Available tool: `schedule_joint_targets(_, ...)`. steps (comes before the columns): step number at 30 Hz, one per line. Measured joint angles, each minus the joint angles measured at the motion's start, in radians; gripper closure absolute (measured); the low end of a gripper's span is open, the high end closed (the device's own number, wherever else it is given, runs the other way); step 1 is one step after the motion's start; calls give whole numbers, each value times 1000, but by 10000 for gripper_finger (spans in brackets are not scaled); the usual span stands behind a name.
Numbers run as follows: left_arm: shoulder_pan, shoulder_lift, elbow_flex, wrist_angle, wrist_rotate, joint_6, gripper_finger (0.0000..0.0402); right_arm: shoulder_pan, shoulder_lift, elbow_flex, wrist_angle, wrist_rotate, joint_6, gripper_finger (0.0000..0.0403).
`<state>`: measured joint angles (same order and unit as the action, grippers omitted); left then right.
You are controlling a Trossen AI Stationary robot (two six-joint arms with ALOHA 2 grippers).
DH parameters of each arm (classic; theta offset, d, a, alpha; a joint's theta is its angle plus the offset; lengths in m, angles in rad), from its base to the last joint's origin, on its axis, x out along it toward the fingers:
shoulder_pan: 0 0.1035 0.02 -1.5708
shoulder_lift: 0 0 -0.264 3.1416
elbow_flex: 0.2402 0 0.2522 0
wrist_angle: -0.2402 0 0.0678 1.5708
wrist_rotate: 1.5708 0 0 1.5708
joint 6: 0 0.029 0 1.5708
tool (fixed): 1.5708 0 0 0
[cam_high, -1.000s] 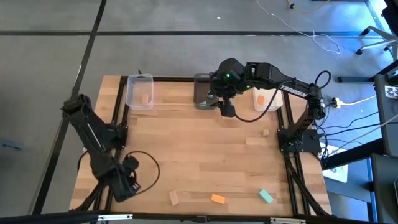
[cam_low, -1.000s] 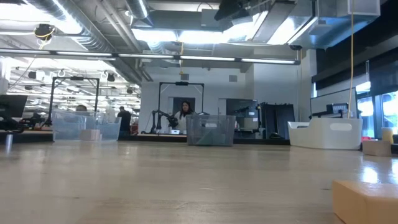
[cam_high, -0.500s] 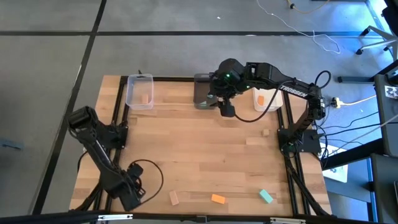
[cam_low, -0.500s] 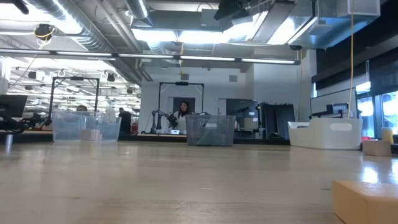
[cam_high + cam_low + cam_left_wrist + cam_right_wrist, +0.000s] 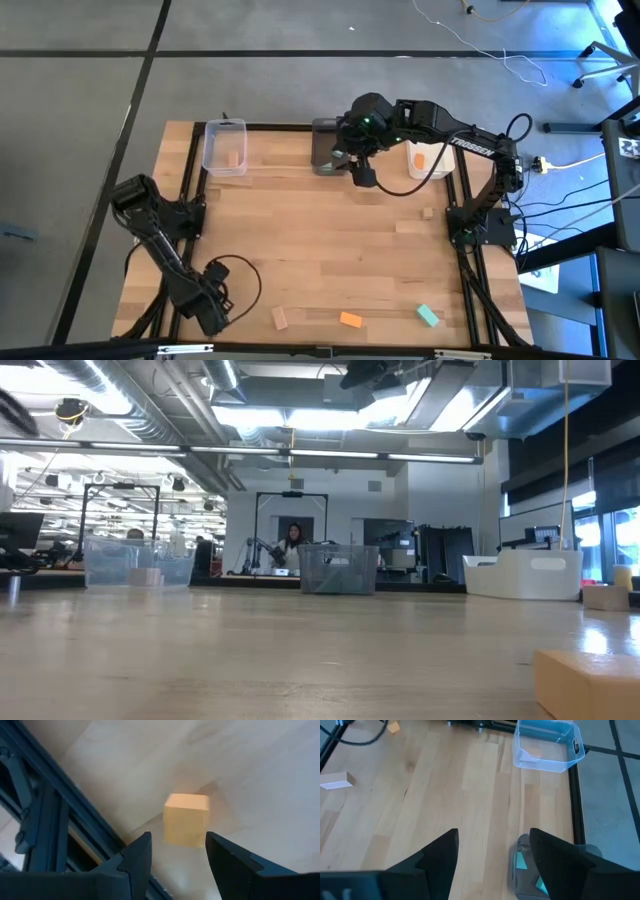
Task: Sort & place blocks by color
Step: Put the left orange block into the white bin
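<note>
Tan wooden block (image 5: 280, 318) lies at six o'clock on the surface (image 5: 320, 240), beside orange (image 5: 350, 320) and teal blocks (image 5: 428, 316). Left end effector (image 5: 215, 318) gapes at seven o'clock, empty; right end effector (image 5: 366, 178), fingers apart, hangs beside the grey bin (image 5: 325, 147) at twelve.

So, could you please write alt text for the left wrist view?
The left pincer hangs open above a pale tan wooden block lying on the light wooden table, the block framed between its two dark fingers. A black metal frame rail runs along the table's edge.
</note>
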<state>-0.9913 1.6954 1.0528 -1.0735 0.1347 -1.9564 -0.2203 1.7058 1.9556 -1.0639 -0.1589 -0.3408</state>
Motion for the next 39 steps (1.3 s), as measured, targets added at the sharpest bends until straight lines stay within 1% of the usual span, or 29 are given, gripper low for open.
schedule_joint_targets(5,0,-5,-34,15,7,3,224,0,0,0,3,0,0,158)
schedule_joint_targets(9,0,-7,-38,19,7,3,225,0,0,0,3,0,0,158)
schedule_joint_targets(15,0,-3,-42,63,-30,2,225,0,0,0,7,0,0,158)
schedule_joint_targets(23,0,-2,-67,73,-38,-50,224,0,0,0,11,0,-3,158)
schedule_joint_targets(28,0,-8,-109,141,-26,-52,224,0,0,0,10,0,-3,158)
schedule_joint_targets(30,-1,5,-122,175,-41,-53,224,0,0,0,10,0,-3,158)
schedule_joint_targets(39,3,-6,-148,230,-57,-60,225,0,0,0,13,8,-3,158)
